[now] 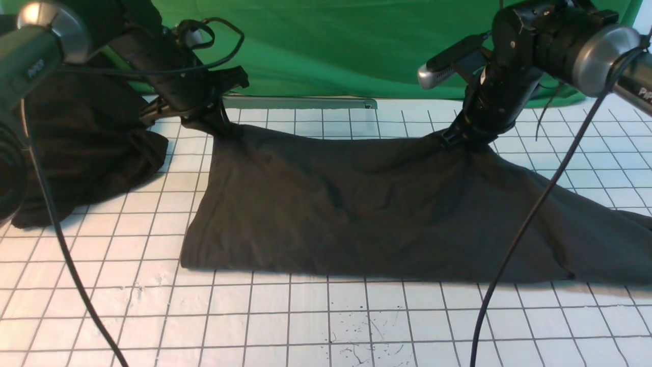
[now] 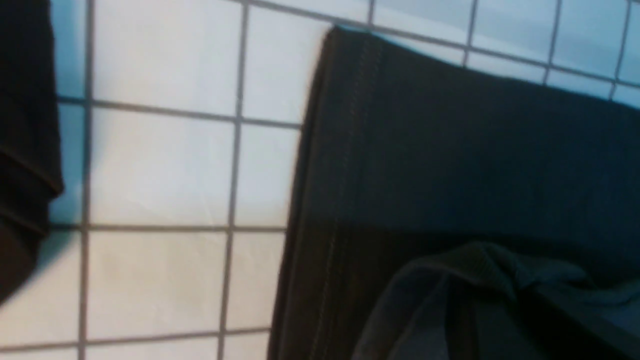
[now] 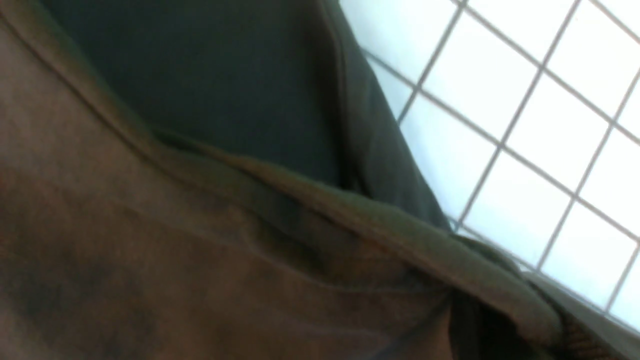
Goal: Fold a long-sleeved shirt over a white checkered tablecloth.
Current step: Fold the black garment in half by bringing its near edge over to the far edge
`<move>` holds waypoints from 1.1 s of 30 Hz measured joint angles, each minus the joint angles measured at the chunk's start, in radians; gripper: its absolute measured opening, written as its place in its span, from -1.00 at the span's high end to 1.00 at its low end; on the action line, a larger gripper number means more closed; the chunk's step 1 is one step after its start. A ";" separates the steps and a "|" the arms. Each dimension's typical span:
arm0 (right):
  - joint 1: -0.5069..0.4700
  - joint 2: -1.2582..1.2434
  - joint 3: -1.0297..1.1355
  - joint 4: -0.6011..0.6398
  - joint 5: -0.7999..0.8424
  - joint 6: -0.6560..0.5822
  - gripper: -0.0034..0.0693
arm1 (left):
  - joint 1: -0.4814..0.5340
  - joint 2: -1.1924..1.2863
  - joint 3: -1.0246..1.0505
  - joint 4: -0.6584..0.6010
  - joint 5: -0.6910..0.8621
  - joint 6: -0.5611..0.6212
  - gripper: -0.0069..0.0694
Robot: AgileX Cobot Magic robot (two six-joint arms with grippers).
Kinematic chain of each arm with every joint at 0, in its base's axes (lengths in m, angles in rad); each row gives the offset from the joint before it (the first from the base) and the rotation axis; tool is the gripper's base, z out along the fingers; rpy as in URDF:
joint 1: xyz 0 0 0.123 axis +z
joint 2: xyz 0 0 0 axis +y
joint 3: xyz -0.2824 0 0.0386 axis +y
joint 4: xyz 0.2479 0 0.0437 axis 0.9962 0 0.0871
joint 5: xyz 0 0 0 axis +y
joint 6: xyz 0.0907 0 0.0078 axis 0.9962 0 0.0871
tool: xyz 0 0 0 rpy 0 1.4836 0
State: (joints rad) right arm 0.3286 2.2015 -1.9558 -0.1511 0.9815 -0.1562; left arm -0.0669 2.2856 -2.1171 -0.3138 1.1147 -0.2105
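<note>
The long-sleeved shirt (image 1: 367, 204), dark charcoal, lies spread across the white checkered tablecloth (image 1: 326, 321), its near edge a straight fold line. Its far edge rises off the cloth at two points. My left gripper (image 1: 220, 124) is shut on the far left corner, and my right gripper (image 1: 466, 140) is shut on the far edge further right. In the left wrist view the shirt's stitched hem (image 2: 350, 150) runs beside the tablecloth (image 2: 160, 165), with fabric bunched over the fingers. The right wrist view is filled by shirt folds (image 3: 225, 200); the fingers are hidden.
A blacker shapeless heap of cloth (image 1: 86, 153) sits at the left, close to my left arm, and shows at the edge of the left wrist view (image 2: 25, 150). A green fabric sheet (image 1: 331, 46) hangs behind. A grey bar (image 1: 300, 103) lies at the table's back. Cables dangle in front.
</note>
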 joint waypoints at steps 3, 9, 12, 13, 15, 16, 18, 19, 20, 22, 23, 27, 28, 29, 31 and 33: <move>-0.001 0.024 -0.016 0.000 -0.002 -0.001 0.83 | 0.019 0.026 -0.029 -0.013 0.001 -0.005 0.77; -0.003 0.070 -0.023 0.004 -0.075 0.002 0.83 | 0.030 0.065 -0.042 -0.007 -0.006 -0.014 0.77; -0.005 0.085 -0.023 0.004 -0.121 0.002 0.82 | 0.030 0.082 -0.042 -0.005 -0.042 -0.016 0.77; -0.005 0.088 -0.023 0.004 -0.125 0.002 0.82 | 0.030 0.084 -0.042 -0.005 -0.046 -0.016 0.77; -0.009 0.098 -0.023 0.004 -0.157 0.003 0.79 | 0.030 0.090 -0.042 -0.004 -0.077 -0.016 0.77; -0.010 0.103 -0.023 0.004 -0.174 0.003 0.77 | 0.030 0.091 -0.042 -0.003 -0.084 -0.016 0.76; -0.011 0.117 -0.023 0.003 -0.212 0.003 0.67 | 0.030 0.091 -0.042 -0.003 -0.098 -0.016 0.74; -0.011 0.122 -0.023 0.003 -0.230 0.003 0.58 | 0.030 0.091 -0.042 0.001 -0.104 -0.016 0.71; -0.011 0.124 -0.023 0.003 -0.238 0.003 0.51 | 0.030 0.091 -0.042 0.006 -0.108 -0.016 0.69; -0.011 0.127 -0.023 0.003 -0.246 0.003 0.42 | 0.030 0.091 -0.042 0.011 -0.115 -0.016 0.67; -0.011 0.128 -0.023 0.003 -0.261 0.003 0.27 | 0.030 0.091 -0.042 0.023 -0.128 -0.016 0.60; -0.011 0.127 -0.024 -0.010 -0.265 0.003 -0.01 | 0.030 0.091 -0.042 0.042 -0.165 -0.016 0.34; -0.011 0.119 -0.024 -0.025 -0.249 0.006 -0.06 | 0.030 0.091 -0.042 0.042 -0.169 -0.016 0.21; -0.011 0.118 -0.024 -0.030 -0.244 0.008 -0.06 | 0.030 0.091 -0.042 0.042 -0.170 -0.016 0.17; -0.011 0.085 -0.024 -0.066 -0.205 0.027 -0.08 | 0.030 0.088 -0.042 0.042 -0.161 -0.011 -0.03; -0.012 0.033 -0.024 -0.099 -0.174 0.037 -0.09 | 0.030 0.076 -0.042 0.046 -0.141 -0.005 -0.18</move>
State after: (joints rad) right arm 0.3167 2.2349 -1.9795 -0.2505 0.8079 -0.1195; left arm -0.0371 2.3618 -2.1591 -0.2674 0.9740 -0.2153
